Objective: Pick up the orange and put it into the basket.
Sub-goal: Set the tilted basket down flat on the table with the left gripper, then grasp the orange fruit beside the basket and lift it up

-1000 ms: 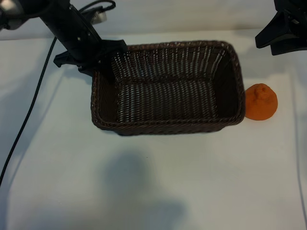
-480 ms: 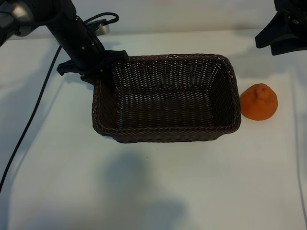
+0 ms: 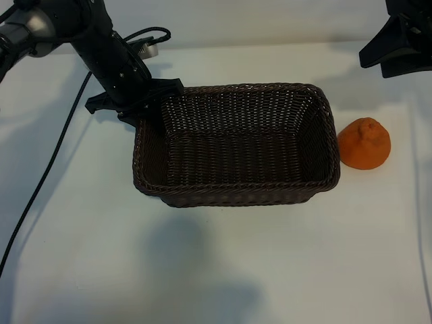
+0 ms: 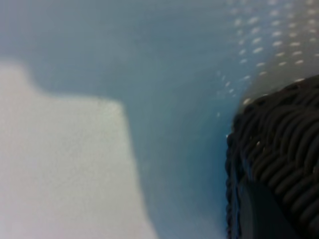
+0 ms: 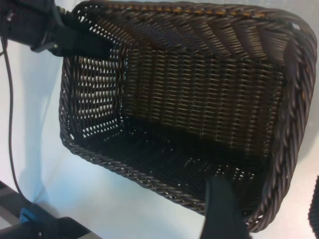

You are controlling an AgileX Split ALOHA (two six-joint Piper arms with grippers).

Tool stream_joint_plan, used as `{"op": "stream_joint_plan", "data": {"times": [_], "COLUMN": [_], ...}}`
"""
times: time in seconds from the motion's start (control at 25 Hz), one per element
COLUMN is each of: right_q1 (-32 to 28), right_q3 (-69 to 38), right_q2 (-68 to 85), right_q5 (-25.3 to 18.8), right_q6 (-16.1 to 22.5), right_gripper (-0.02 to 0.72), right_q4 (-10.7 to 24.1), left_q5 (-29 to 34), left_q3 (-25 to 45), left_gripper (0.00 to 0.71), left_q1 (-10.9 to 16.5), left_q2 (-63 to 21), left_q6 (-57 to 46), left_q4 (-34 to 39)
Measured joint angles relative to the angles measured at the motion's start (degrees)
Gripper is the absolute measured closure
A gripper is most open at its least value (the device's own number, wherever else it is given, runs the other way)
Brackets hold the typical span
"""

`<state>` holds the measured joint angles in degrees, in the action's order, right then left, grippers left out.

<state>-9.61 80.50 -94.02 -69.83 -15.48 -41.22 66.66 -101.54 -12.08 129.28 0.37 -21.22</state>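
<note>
While our left gripper [image 3: 143,102] clamps the dark brown woven wicker basket's [image 3: 236,196] corner rim:
Small bumpy orange [image 3: 364,143] sits beside it; our right gripper [image 3: 395,47] hangs open, apart.

The basket [image 3: 236,192] is dark brown wicker, its walls a tight weave of fine horizontal strands over vertical ribs and its rim a thicker braid; in the right wrist view some strands catch the light as golden tan. The orange [image 3: 364,144] is a flat matte orange throughout. The table [image 3: 216,270] is plain white, and the left gripper [image 3: 145,106] and its cable [image 3: 40,169] are black.
</note>
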Motion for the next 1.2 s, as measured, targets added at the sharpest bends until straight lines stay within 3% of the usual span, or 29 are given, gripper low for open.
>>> {"op": "stream_joint_plan", "data": {"times": [0.44, 0.68, 0.8, 1.2], "right_q1": [0.00, 0.00, 0.00, 0.00], "right_q3": [0.00, 0.00, 0.00, 0.00], "right_q2": [0.00, 0.00, 0.00, 0.00], "right_q5": [0.00, 0.00, 0.00, 0.00], "right_q6": [0.00, 0.00, 0.00, 0.00], "right_gripper": [0.281, 0.281, 0.281, 0.281], "right_q4": [0.00, 0.00, 0.00, 0.00], "left_q5": [0.00, 0.00, 0.00, 0.00], "left_q3": [0.00, -0.11, -0.11, -0.11], "left_gripper": [0.515, 0.281, 0.198, 0.164], "left_q1": [0.00, 0.00, 0.00, 0.00], "left_q2": [0.00, 0.00, 0.00, -0.05], "left_q6": [0.10, 0.10, 0.10, 0.10], "left_q4": [0.00, -0.83, -1.06, -1.20]}}
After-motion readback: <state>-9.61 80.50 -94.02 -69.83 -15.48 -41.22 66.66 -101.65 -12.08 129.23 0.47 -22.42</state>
